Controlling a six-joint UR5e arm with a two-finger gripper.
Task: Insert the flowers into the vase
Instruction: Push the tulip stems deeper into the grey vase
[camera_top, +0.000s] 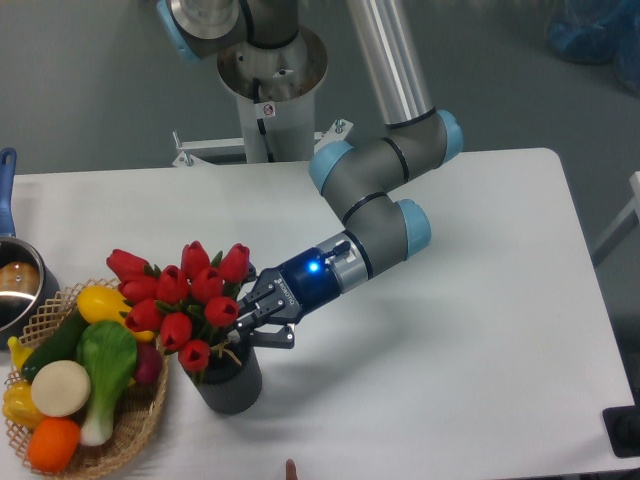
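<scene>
The flowers, a bunch of red tulip buds with green leaves, lean to the left above the vase. Their stems run down into its mouth. The vase is a dark grey cylinder standing on the white table near the front left. My gripper comes in from the right, just over the vase's rim, and is shut on the stems below the buds. The lower stems and the vase's mouth are hidden by the buds and the fingers.
A woven basket full of toy vegetables stands just left of the vase. A metal pot with a blue handle sits at the far left edge. The arm's base stands behind the table.
</scene>
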